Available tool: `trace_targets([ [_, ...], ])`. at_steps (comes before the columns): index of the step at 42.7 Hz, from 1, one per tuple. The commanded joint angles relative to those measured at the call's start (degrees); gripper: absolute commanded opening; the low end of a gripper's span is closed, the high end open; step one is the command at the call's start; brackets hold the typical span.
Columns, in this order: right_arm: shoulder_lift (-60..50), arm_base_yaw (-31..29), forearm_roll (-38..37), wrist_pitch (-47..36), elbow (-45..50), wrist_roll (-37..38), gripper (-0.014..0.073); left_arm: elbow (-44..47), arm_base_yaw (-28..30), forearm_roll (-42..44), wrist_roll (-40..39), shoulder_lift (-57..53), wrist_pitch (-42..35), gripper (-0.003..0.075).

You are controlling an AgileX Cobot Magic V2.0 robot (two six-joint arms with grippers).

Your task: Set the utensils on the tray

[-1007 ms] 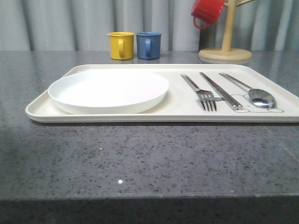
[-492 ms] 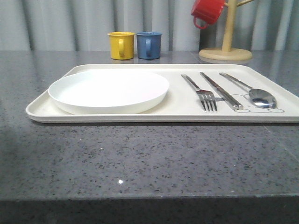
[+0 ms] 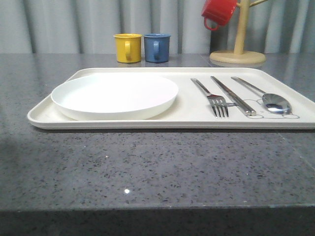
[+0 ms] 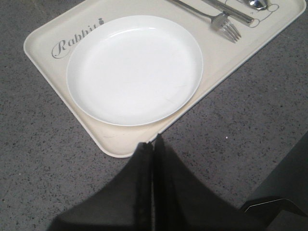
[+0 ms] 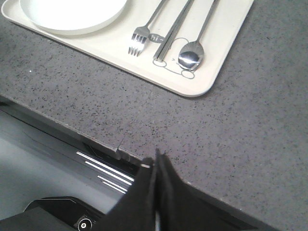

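The cream tray (image 3: 189, 118) lies across the dark stone table. On its left half rests the round white plate (image 3: 114, 94). On its right half the fork (image 3: 211, 96), the chopsticks (image 3: 233, 95) and the spoon (image 3: 266, 97) lie side by side. In the left wrist view the plate (image 4: 134, 69) sits on the tray (image 4: 48, 36) and my left gripper (image 4: 153, 144) hovers shut and empty over the tray's near corner. In the right wrist view the fork (image 5: 144, 30), chopsticks (image 5: 174, 30) and spoon (image 5: 195, 47) rest on the tray (image 5: 226, 43); my right gripper (image 5: 158, 159) is shut and empty at the table's front edge.
A yellow mug (image 3: 127, 47) and a blue mug (image 3: 156, 47) stand behind the tray. A wooden mug tree (image 3: 238, 49) with a red mug (image 3: 218, 12) hanging on it stands at the back right. Bare dark tabletop (image 3: 157, 167) stretches in front of the tray.
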Motion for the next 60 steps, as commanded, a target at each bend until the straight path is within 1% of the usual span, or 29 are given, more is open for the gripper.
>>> trace_targets([
  [1, 0.7, 0.0, -0.4, -3.1, -1.2, 0.1, -0.0068, -1.7, -0.5, 0.4, -0.4, -0.1, -4.0, -0.0020],
  [18, 0.7, 0.0, -0.4, -3.1, -1.2, 0.1, -0.0068, -1.7, -0.5, 0.4, -0.4, -0.1, -4.0, -0.0020],
  [20, 0.7, 0.0, -0.4, -3.1, -1.2, 0.1, -0.0068, -1.7, -0.5, 2.1, -0.4, -0.1, -4.0, -0.0020],
  [24, 0.7, 0.0, -0.4, -3.1, -1.2, 0.1, -0.0068, -1.7, -0.5, 9.7, -0.4, -0.1, -4.0, -0.0020],
  [26, 0.7, 0.0, -0.4, -3.1, -1.2, 0.1, -0.0068, -1.7, -0.5, 12.0, -0.4, -0.1, -4.0, -0.0020],
  [33, 0.7, 0.0, -0.4, -3.1, -1.2, 0.1, -0.0068, -1.5, -0.2, 13.7, -0.4, -1.2, -4.3, -0.0020],
  [38, 0.7, 0.0, -0.4, -3.1, -1.2, 0.1, -0.0068, -0.8, 4.3, 9.7, -0.4, -3.6, -5.8, -0.0020],
  [43, 0.7, 0.0, -0.4, -3.1, -1.2, 0.1, -0.0068, 3.9, 11.8, 3.4, -0.4, -8.3, -12.5, -0.0020],
  [46, 0.7, 0.0, -0.4, -3.1, -1.2, 0.1, -0.0068, 9.5, 17.3, 0.7, -0.4, -13.0, -18.0, -0.0020],
  [51, 0.7, 0.0, -0.4, -3.1, -1.2, 0.1, -0.0068, 19.1, 24.3, -1.4, -0.4, -20.6, -25.1, -0.0020],
  [56, 0.7, 0.0, -0.4, -3.1, -1.2, 0.1, -0.0068, 29.1, 29.7, -1.5, -0.4, -29.1, -33.2, -0.0020],
  [60, 0.7, 0.0, -0.4, -3.1, -1.2, 0.1, -0.0068, 35.9, 32.9, -2.6, -0.4, -36.2, -39.7, -0.0020],
])
